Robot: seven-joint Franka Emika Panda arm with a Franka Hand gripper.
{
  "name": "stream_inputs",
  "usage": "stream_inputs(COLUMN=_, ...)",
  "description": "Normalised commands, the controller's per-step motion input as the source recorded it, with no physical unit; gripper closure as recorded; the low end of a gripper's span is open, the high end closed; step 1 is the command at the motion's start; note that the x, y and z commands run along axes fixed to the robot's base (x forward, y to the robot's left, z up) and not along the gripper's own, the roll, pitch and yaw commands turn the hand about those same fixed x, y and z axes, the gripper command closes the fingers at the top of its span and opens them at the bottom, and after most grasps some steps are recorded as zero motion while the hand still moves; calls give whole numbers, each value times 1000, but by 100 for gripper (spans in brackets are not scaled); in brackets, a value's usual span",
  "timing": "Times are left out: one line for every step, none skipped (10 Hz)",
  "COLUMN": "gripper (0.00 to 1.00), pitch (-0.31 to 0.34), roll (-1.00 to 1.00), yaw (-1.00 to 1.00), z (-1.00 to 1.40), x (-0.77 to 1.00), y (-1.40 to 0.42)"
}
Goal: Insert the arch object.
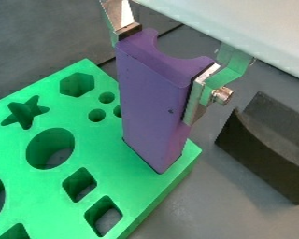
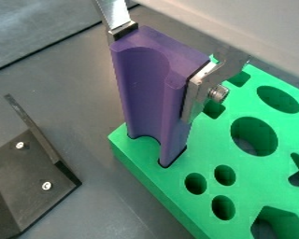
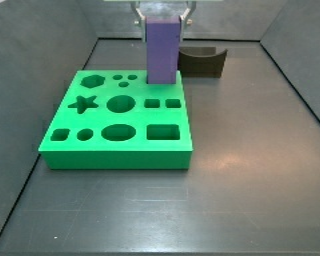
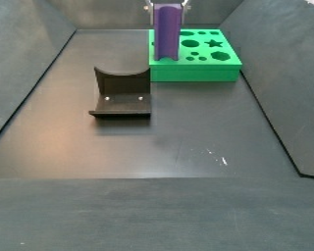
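Note:
The arch object (image 1: 152, 103) is a tall purple block with a curved notch in its upper end. It stands upright, held between the silver fingers (image 1: 205, 86) of my gripper (image 1: 163, 61), which is shut on its upper part. Both wrist views show this; the gripper (image 2: 161, 58) and block (image 2: 149, 98) appear there too. The block's lower end meets the green board (image 1: 40, 177) at the corner nearest the fixture and seems to sit in a hole there; how deep is hidden. In both side views the block (image 3: 162, 50) (image 4: 167, 29) rises from that corner under the gripper (image 3: 163, 12).
The green board (image 3: 116, 140) has star, round, square and hexagon holes. The dark fixture (image 3: 203, 62) stands just beyond the board's corner and also shows in the views (image 4: 121, 93) (image 2: 27, 177) (image 1: 271, 140). Grey walls enclose the dark floor.

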Motion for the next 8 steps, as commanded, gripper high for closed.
stream_inputs(gripper=100, pitch=-9, roll=-161, yaw=-174, z=-294, x=51, y=17)
stream_inputs(gripper=100, pitch=0, roll=-100, yaw=-166, z=-266, x=80, y=0)
stream_inputs(gripper=100, pitch=0, roll=-57, yaw=-146, z=-246, x=71, y=0)
stream_inputs(gripper=100, pitch=0, roll=-56, yaw=-111, z=-266, x=63, y=0)
stream_inputs(gripper=100, pitch=0, roll=-26, yaw=-100, z=-194, x=0, y=0)
stream_inputs(gripper=100, pitch=0, roll=0, yaw=-66, z=-120, x=0, y=0)
stream_inputs(gripper=100, pitch=0, roll=24, yaw=0, z=0, x=0, y=0)
stream_inputs(gripper=100, pitch=0, roll=0, yaw=0, z=0, x=0, y=0)
